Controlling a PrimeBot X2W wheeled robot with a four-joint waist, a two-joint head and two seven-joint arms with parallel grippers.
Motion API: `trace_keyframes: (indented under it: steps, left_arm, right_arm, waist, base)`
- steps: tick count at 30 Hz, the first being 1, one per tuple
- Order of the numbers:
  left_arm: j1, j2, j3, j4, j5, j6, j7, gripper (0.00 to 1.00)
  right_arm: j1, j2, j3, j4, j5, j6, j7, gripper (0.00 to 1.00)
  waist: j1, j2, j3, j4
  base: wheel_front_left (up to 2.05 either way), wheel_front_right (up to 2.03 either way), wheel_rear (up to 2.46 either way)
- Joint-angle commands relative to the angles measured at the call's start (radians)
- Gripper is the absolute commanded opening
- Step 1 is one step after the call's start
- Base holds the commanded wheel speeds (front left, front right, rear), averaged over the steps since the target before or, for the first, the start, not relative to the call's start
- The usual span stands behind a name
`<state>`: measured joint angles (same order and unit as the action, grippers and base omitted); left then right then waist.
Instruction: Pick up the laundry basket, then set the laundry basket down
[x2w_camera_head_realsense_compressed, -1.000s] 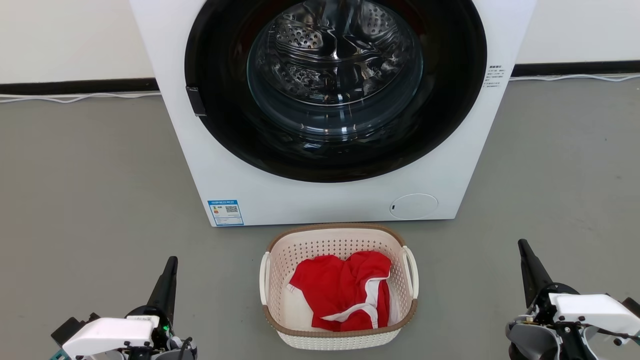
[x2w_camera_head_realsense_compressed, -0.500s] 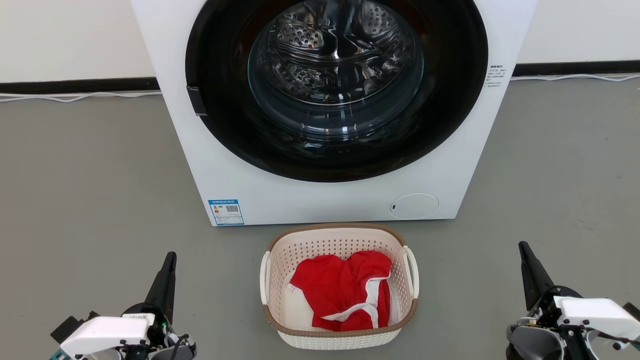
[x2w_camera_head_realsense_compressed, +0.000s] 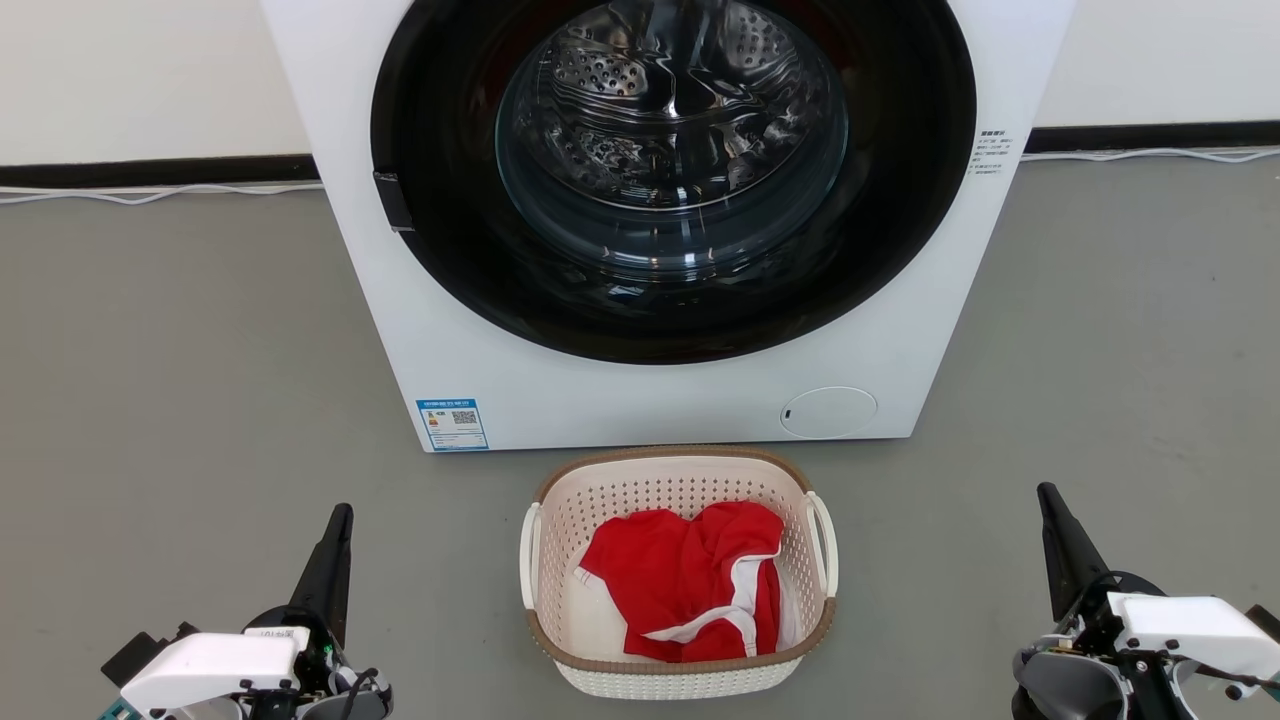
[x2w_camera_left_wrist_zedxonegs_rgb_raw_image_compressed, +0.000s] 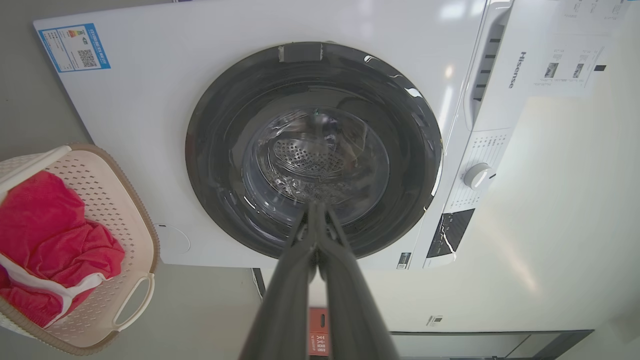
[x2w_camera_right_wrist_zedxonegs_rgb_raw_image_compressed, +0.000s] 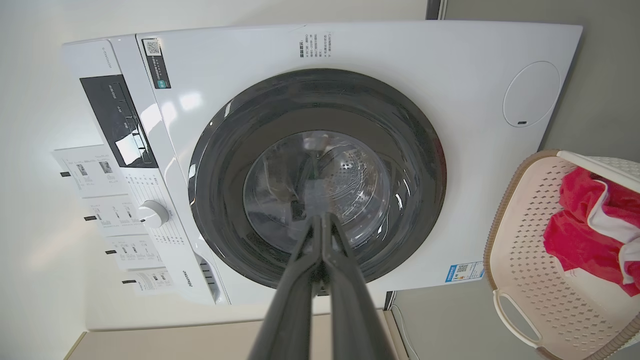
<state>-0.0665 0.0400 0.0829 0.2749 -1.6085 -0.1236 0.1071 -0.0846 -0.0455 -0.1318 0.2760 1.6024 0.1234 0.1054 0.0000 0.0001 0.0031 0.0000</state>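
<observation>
The laundry basket (x2w_camera_head_realsense_compressed: 676, 485), cream-white and perforated with a brown rim and white side handles, stands on the grey floor just in front of the washing machine, holding a red and white garment (x2w_camera_head_realsense_compressed: 690, 580). The basket (x2w_camera_left_wrist_zedxonegs_rgb_raw_image_compressed: 107, 200) also shows at the left of the left wrist view and at the right of the right wrist view (x2w_camera_right_wrist_zedxonegs_rgb_raw_image_compressed: 520, 260). My left gripper (x2w_camera_head_realsense_compressed: 342, 515) is shut and empty, well left of the basket. My right gripper (x2w_camera_head_realsense_compressed: 1046, 492) is shut and empty, well right of it. Both point toward the machine's door, tips together (x2w_camera_left_wrist_zedxonegs_rgb_raw_image_compressed: 314, 206) (x2w_camera_right_wrist_zedxonegs_rgb_raw_image_compressed: 322, 217).
A white front-loading washing machine (x2w_camera_head_realsense_compressed: 620, 400) with a closed round glass door (x2w_camera_head_realsense_compressed: 670, 150) stands right behind the basket. A white cable (x2w_camera_head_realsense_compressed: 150, 195) runs along the dark skirting at the wall. Open grey floor (x2w_camera_head_realsense_compressed: 180, 380) lies on both sides.
Both grippers have stayed almost still in the head view since a second ago. The basket has not moved.
</observation>
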Motion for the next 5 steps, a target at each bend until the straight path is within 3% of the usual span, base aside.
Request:
trace_keyframes:
  steps: [1, 5]
  left_arm:
    - [-0.042, 0.010, 0.031, -0.029, 0.000, -0.007, 0.006, 0.00]
    - [-0.042, 0.010, 0.031, -0.030, 0.000, -0.007, 0.006, 0.00]
  right_arm:
    - [-0.023, -0.005, 0.018, -0.031, 0.007, 0.007, 0.007, 0.00]
    - [-0.023, -0.005, 0.018, -0.031, 0.007, 0.007, 0.007, 0.00]
  waist:
    - [0.0000, -0.0001, 0.000, 0.000]
    - [0.0000, -0.0001, 0.000, 0.000]
  base:
    - [0.00, 0.00, 0.00]
    - [0.00, 0.00, 0.00]
